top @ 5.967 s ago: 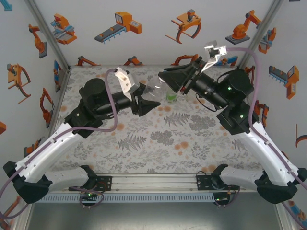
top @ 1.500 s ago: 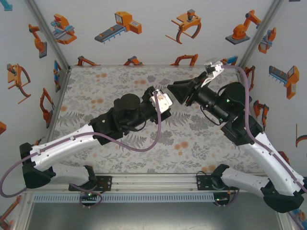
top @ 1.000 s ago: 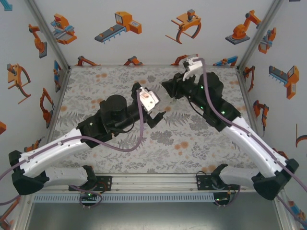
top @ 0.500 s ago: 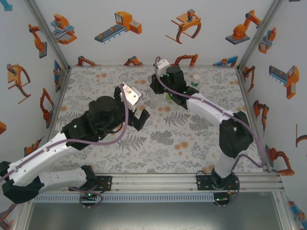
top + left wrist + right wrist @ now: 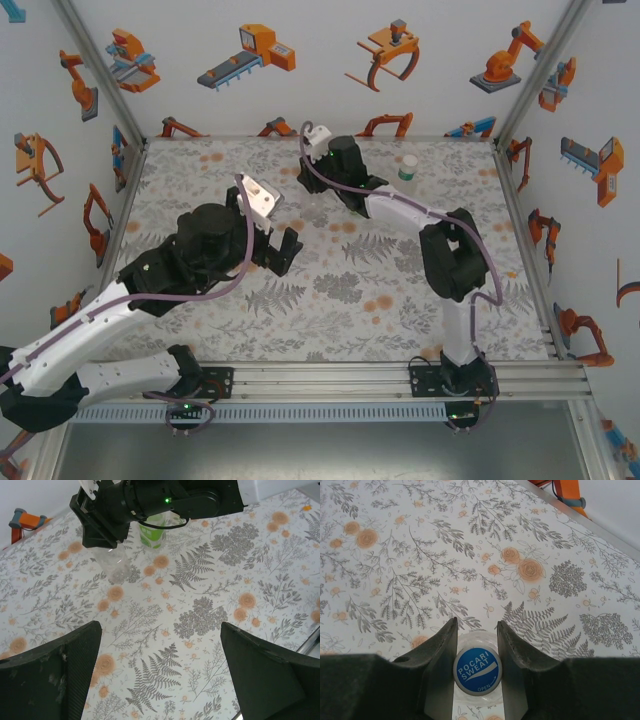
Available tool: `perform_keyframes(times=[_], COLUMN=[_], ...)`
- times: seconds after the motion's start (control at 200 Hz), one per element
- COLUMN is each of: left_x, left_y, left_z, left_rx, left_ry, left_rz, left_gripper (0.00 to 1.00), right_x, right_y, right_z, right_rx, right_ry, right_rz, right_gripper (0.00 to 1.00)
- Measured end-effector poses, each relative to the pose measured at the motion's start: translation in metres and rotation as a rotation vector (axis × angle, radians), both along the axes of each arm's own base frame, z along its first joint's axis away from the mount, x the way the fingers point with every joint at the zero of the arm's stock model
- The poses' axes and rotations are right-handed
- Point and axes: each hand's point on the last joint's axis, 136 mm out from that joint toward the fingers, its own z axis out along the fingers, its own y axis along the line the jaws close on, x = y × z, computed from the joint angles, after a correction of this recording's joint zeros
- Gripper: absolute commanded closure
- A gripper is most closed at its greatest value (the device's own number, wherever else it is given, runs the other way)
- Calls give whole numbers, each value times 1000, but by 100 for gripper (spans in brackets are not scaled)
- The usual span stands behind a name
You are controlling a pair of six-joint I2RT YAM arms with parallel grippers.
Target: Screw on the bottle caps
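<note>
A plain clear bottle (image 5: 116,565) stands upright at the back middle of the table. On its neck sits a bottle cap (image 5: 477,671), blue on top with white print. My right gripper (image 5: 476,630) comes down on it from above, shut on the cap with a finger on either side. Just beside it, a second bottle (image 5: 152,532) showing green stands partly under the right arm. A third bottle (image 5: 406,168), with a green band and a white cap (image 5: 408,159), stands alone at the back right. My left gripper (image 5: 167,670) hangs open over bare table, nearer than the bottles.
The floral table cloth (image 5: 380,290) spreads around both arms. White walls with orange robot prints close the back and both sides. The right arm (image 5: 455,255) stretches from the front right to the back middle.
My right arm has swung left across the back and come down over the clear bottle. My left gripper has drawn back to the left, away from the bottles, now open.
</note>
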Motion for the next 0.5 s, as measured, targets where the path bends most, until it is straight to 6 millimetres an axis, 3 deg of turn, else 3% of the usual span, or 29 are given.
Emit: perform_keyframes(times=[0.23,0.501], left_x=[-1,-1], left_y=[-1,-1], left_z=[-4,-4], left_rx=[-8,-15], left_ry=[18,25], left_rz=[-1,2], left_gripper=[5,5], right_x=[-1,-1], right_y=[3,3], right_z=[-3,-3], right_rx=[8,14], right_ry=[-39,-49], right_rz=[22,22], right_gripper=[58,46])
